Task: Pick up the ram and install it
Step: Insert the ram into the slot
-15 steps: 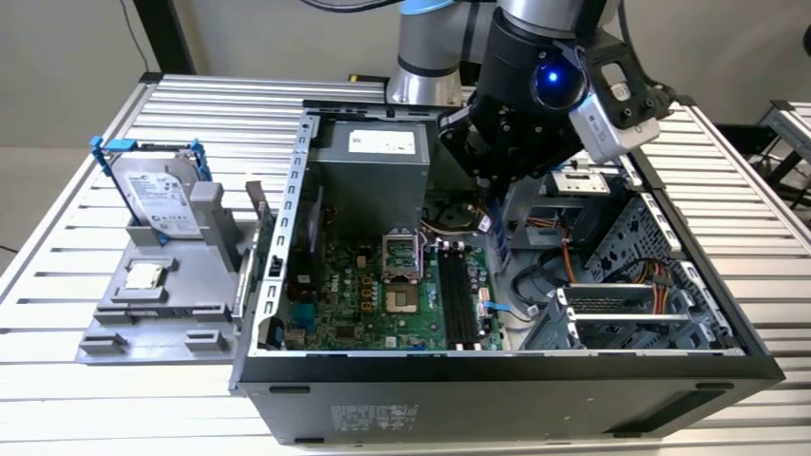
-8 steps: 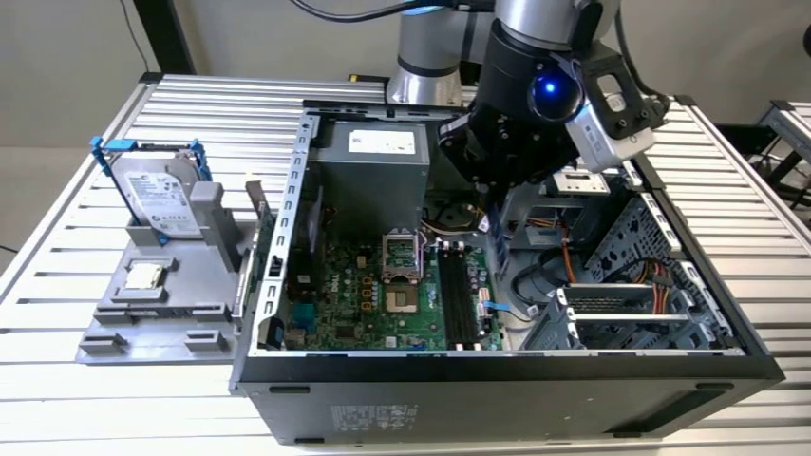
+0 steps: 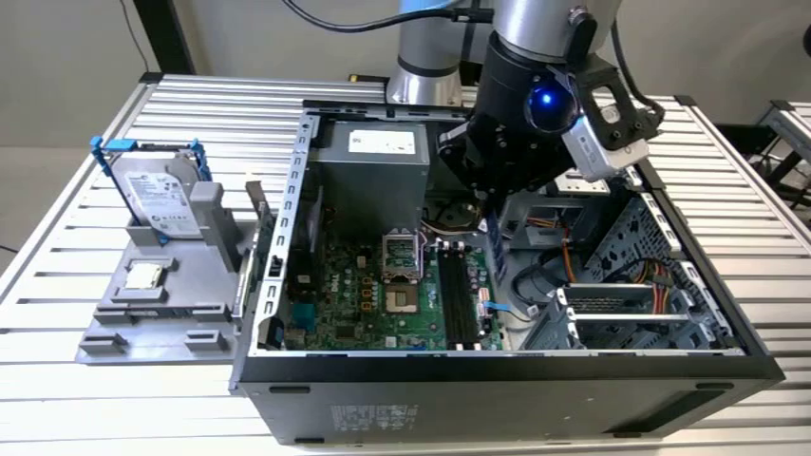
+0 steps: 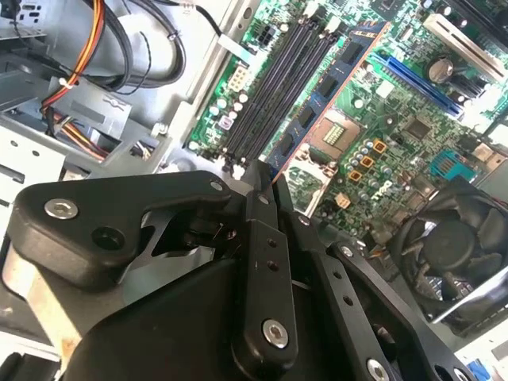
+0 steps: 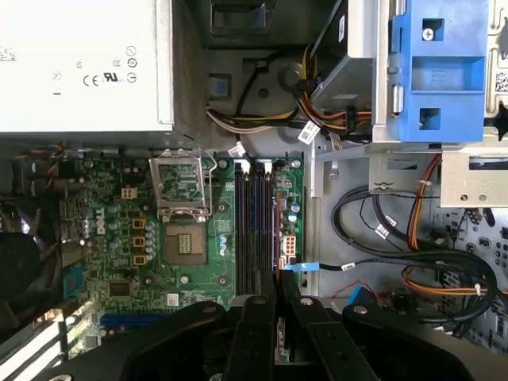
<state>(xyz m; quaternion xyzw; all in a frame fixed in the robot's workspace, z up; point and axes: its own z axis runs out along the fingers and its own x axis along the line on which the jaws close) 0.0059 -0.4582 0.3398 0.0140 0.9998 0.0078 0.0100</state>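
slatted aluminium tabletop [image 3: 76, 237] carries an open computer case [image 3: 507, 370], with the motherboard [image 3: 367, 294] lying flat inside. beside the case, on the exterior view's left, a grey holder [image 3: 159, 304] keeps a hard drive in a blue bracket [image 3: 159, 190] and a small square processor chip [image 3: 143, 275]. the gripper [image 5: 275, 290] hangs above the black memory slots [image 5: 255, 222], fingers [image 4: 262, 238] pressed together around the thin edge of the ram [image 4: 313, 111], which stands just over the slots.

A robotics lab or assembly test cell: an open computer case [image 3: 507, 285] lies on a slatted aluminium bench [image 3: 76, 190], the robot arm [image 3: 533, 57] mounted at upper centre, a grey parts fixture [image 3: 165, 294] at left.
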